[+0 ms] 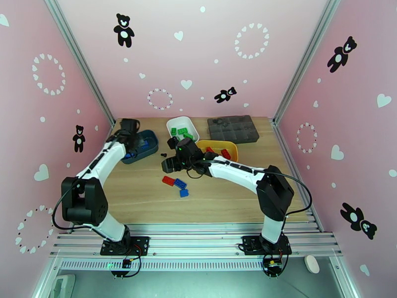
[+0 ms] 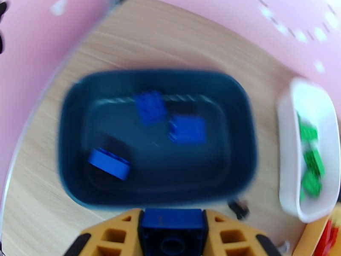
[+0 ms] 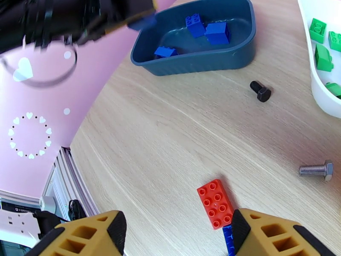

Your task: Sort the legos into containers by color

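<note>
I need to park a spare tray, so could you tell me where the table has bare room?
The near strip of table, between the loose bricks and the arm bases, is bare. The back is crowded: teal tray, white tray, yellow tray, organizer box.

From my remote station I see the wooden surface closed in by three pink walls: one behind it, one on its left and one on its right. All three carry black teddy bears, white hearts and rings of small hearts. Two aluminium posts rise from the far corners of the surface. Along its near edge lies a ribbed metal rail plate. The light is even and soft, and the shadows on the wood are faint.
</note>
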Motion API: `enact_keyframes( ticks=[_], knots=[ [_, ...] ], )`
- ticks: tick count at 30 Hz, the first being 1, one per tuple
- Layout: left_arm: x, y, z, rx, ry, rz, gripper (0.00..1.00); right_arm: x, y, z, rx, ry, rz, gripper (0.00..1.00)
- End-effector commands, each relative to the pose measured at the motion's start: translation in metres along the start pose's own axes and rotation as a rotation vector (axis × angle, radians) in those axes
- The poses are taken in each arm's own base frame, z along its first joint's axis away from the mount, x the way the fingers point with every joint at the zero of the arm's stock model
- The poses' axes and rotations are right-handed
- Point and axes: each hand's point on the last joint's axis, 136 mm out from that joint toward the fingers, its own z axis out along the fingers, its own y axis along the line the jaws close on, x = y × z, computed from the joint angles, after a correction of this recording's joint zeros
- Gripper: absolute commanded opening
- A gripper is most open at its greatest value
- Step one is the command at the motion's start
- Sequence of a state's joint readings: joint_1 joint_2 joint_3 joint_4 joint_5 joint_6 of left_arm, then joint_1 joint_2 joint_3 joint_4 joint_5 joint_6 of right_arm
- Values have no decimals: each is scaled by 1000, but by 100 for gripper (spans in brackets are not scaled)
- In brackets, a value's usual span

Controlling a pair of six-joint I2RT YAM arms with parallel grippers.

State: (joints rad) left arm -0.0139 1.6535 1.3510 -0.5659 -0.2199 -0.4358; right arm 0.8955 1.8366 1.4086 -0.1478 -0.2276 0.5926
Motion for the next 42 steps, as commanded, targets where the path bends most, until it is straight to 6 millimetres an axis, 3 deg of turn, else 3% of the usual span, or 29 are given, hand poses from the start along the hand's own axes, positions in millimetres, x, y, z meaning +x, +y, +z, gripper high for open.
enact_keyframes(
  ticks=[1,4,7,10,14,17,22,29,35,42],
  knots=[
    [-11,15,18,-25,19,-69,32,8,-2,-5,18,19,-13,70],
    [-18,25,31,-45,33,-91,40,16,-8,-12,49,25,-24,70],
    [-17,25,36,-53,47,-92,59,23,-16,-20,94,30,-42,70],
    [-14,20,28,-7,39,-124,75,30,-26,-25,144,44,-63,71],
    [-6,6,6,51,16,-120,78,40,-38,-24,200,78,-88,71],
    [11,-12,-11,112,33,-95,79,50,-48,-21,255,110,-116,71],
    [60,-48,-31,237,108,-29,80,68,-64,-18,339,166,-152,71],
    [162,-90,-58,284,276,238,74,98,-87,-34,416,200,-144,71],
    [236,-95,-82,298,414,265,73,119,-107,-71,504,186,-122,71],
    [291,-100,-99,358,499,148,78,130,-124,-114,574,140,-85,72]
  ],
)
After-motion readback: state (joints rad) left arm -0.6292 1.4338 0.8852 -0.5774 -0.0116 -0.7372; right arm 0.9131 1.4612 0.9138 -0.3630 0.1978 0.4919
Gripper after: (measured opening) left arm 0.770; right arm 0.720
